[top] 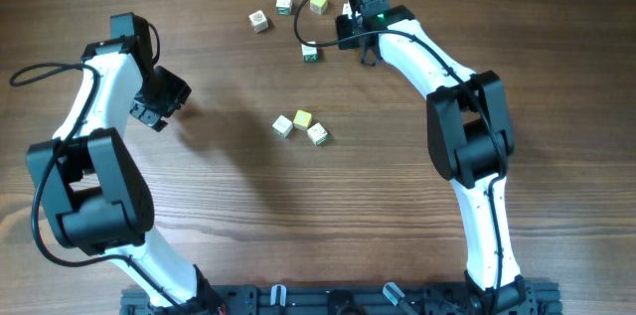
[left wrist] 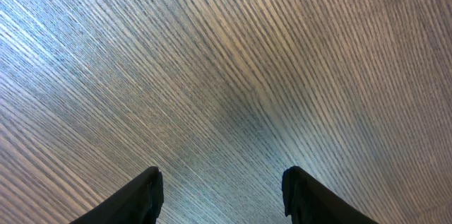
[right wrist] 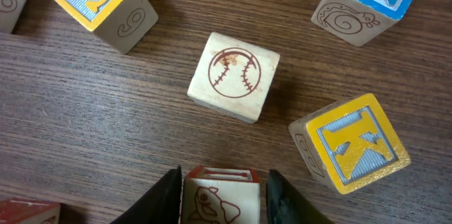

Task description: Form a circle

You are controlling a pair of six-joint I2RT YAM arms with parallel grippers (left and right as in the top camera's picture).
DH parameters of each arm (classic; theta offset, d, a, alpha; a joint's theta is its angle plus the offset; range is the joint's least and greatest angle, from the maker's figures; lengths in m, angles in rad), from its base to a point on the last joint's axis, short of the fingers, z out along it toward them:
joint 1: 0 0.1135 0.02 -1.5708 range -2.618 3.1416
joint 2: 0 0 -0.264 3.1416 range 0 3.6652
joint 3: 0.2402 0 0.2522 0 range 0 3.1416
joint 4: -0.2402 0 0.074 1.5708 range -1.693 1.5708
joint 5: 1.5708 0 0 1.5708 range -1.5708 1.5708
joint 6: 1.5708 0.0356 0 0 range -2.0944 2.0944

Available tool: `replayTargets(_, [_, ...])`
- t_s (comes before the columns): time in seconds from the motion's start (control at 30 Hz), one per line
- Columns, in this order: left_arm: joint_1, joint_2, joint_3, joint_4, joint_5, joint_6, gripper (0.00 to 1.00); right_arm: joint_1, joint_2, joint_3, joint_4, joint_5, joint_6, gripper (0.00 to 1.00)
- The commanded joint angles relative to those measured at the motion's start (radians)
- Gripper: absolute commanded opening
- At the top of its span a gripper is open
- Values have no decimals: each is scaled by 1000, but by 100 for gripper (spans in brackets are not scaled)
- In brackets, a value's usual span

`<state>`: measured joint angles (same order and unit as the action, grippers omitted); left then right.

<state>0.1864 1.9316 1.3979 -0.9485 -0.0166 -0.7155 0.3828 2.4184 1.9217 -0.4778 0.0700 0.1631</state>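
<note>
Three small letter cubes [top: 300,126], white and pale yellow, lie in a tight curved row mid-table, the circle as it stands. My right gripper [top: 347,13] reaches into the loose scatter at the back. In the right wrist view, the right gripper [right wrist: 224,194] straddles a red-edged cube [right wrist: 220,197] with a drawn animal. The left finger is against the cube and a thin dark gap shows at the right finger. My left gripper [top: 164,104] hangs open over bare wood at the left, with nothing between the left gripper's [left wrist: 222,190] fingers.
Around the red-edged cube lie a white baseball cube [right wrist: 234,75], a yellow K cube [right wrist: 349,143], a yellow S cube [right wrist: 106,5] and a blue cube [right wrist: 367,1]. Overhead, more loose cubes [top: 284,2] and a green-edged one [top: 309,52] lie at the back.
</note>
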Motion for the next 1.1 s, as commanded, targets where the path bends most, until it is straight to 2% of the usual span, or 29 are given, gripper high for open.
replayTargets(0.0, [-1, -21, 14, 3, 5, 5, 57, -3, -9, -5, -7, -17, -6, 29])
replayTargets(0.33, [-1, -21, 14, 3, 5, 5, 57, -3, -153, -4, -87, -14, -7, 27])
replayTargets(0.47, [-1, -21, 14, 3, 5, 5, 59, 0, -266, -4, -222, -29, -6, 25])
replayTargets(0.63, [-1, -21, 14, 3, 5, 5, 59, 25, -372, -4, -451, -232, -6, 23])
replayTargets(0.7, [-1, -21, 14, 3, 5, 5, 59, 58, -375, -5, -543, -320, -6, 23])
replayTargets(0.8, [-1, -21, 14, 3, 5, 5, 60, 152, -373, -5, -660, -333, -6, 23])
replayTargets(1.07, [-1, -21, 14, 3, 5, 5, 60, 446, -371, -29, -741, -330, 9, 22])
